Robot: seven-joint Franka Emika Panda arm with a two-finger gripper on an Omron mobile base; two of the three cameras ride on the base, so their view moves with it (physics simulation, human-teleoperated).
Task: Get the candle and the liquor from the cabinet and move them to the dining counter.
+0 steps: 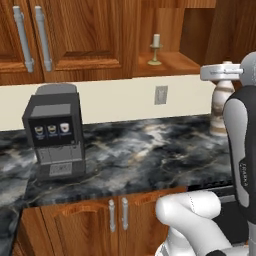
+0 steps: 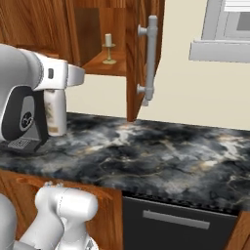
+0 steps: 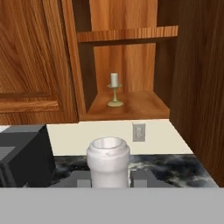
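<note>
Hand view looks straight into the open cabinet (image 3: 131, 65), where the candle (image 3: 114, 89) stands upright on the lower shelf, near the shelf's front edge and left of its middle, well apart from the arm. Close before the camera, the liquor (image 3: 108, 162) is clamped between the closed fingers of the gripper (image 3: 108, 178), its pale cap pointing up; holding it upright suits a narrow-necked bottle that would otherwise swing or slip. In the left base view the bottle hangs under the hand at the right edge, above the back of the marbled worktop (image 1: 140, 155), with the coffee machine (image 1: 52, 132) standing toward the worktop's left end. The right base view shows the cabinet door (image 2: 141, 58) swung wide, which leaves the shelf reachable for a second trip. As I read it, the bottle is out of the cabinet and the carry to the dining counter is the step in hand; the candle waits its turn.
</note>
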